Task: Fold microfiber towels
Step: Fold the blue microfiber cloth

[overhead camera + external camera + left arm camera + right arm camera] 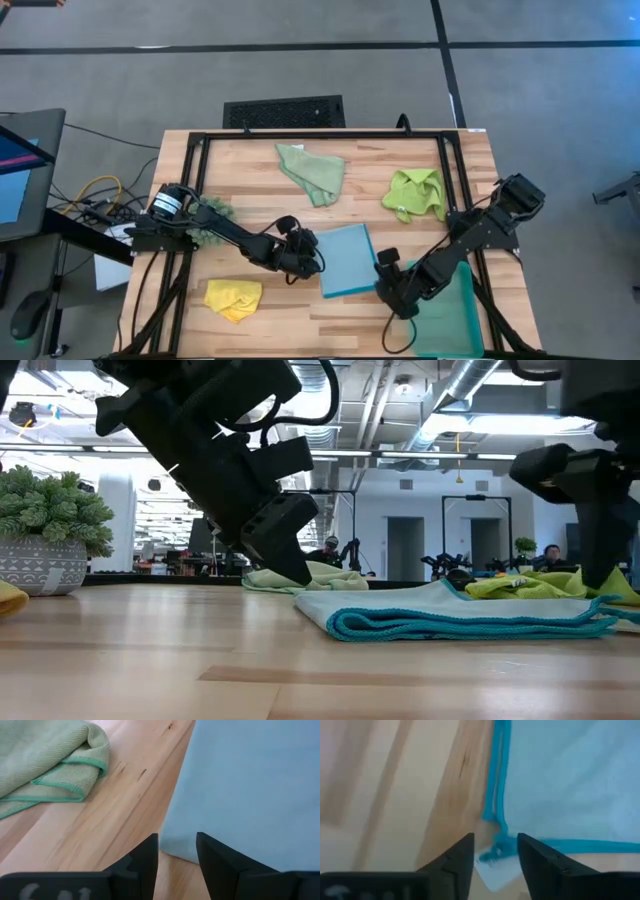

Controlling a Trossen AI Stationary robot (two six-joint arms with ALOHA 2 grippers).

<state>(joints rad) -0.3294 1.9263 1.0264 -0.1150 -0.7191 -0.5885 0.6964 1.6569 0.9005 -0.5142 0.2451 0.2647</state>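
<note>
A light blue towel (346, 260) lies folded flat at the table's middle, several layers showing at its teal-hemmed edge (450, 625). My left gripper (312, 262) hovers open just off its left edge (172, 845). My right gripper (388, 283) points down, open, over the towel's near right corner, where a white label (492, 862) shows between its fingers. On the table also lie a crumpled sage green towel (312, 172) at the far middle, a bunched lime green towel (415, 193) at the far right and a yellow towel (233, 298) at the near left.
A teal tray (455, 320) sits at the near right under the right arm. A dark green spiky plant in a pot (45, 545) stands at the left beside the left arm. Bare wood lies along the near edge between the yellow towel and the tray.
</note>
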